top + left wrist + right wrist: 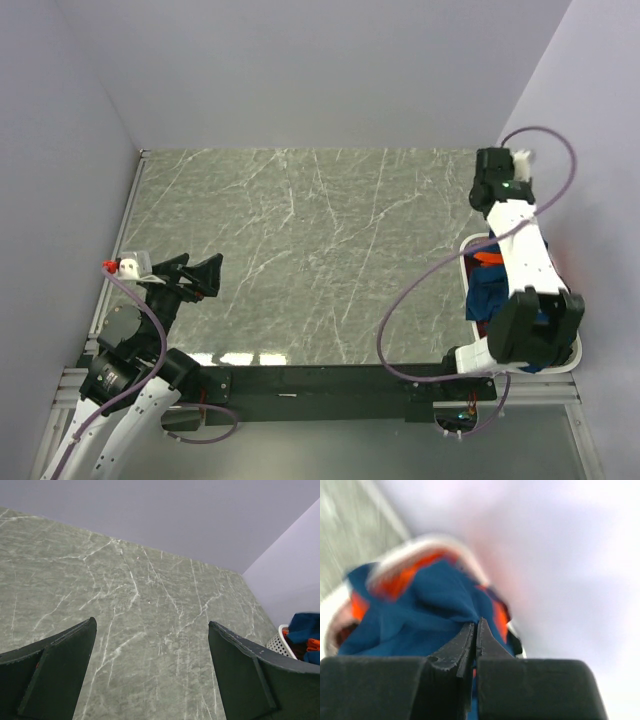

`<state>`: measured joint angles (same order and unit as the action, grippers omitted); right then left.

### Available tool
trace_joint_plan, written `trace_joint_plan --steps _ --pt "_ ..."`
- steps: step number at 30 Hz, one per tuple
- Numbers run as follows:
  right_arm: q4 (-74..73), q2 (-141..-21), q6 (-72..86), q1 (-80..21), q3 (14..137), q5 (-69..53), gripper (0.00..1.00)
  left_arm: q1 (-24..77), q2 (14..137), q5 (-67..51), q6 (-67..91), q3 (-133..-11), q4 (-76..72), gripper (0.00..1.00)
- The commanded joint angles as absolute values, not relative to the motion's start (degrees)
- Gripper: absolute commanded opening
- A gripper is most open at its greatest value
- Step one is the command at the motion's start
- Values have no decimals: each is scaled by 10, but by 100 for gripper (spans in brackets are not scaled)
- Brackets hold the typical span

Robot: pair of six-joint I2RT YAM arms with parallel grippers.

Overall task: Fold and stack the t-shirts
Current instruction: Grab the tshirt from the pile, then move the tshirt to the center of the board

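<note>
1. Top external view: we find no t-shirt folded or stacked on the table (pixel 320 250); all lie heaped in the white basket (pixel 468 262).
2. The right fingers (pixel 464 647) are closed, pinching the blue t-shirt (pixel 435 605) there.
3. The left fingers (pixel 65 655) stand wide open, empty.
4. We judge every fold outstanding.

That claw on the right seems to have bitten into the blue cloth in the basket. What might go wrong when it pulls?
1. The right claw seems to pinch only a thin fold of the blue shirt, so the cloth may slip out.
2. The orange shirt lies bunched against the blue one and may get dragged out too.
3. The white basket may lift or tip if the cloth snags.
</note>
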<state>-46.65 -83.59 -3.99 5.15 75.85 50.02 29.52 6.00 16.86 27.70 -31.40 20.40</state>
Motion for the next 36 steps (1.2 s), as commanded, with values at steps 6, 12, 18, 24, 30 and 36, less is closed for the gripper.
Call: trace_joint_plan --steps 6,12,18,24,30,36 --pt "-367 -665 -17 54 952 584 0 298 73 172 272 -317 188 99" --pt "-294 -616 -61 54 1050 573 0 298 87 166 272 -318 187 99" --pt "-364 -612 -32 51 1169 342 0 298 102 162 272 -319 187 99" --pt "-384 -628 65 42 1187 -45 0 297 116 157 272 -321 187 99" --pt "-308 -685 120 -118 1177 -133 0 296 123 164 274 -322 190 99" --pt "-281 -810 84 -290 1268 -45 0 296 129 175 275 -323 192 99"
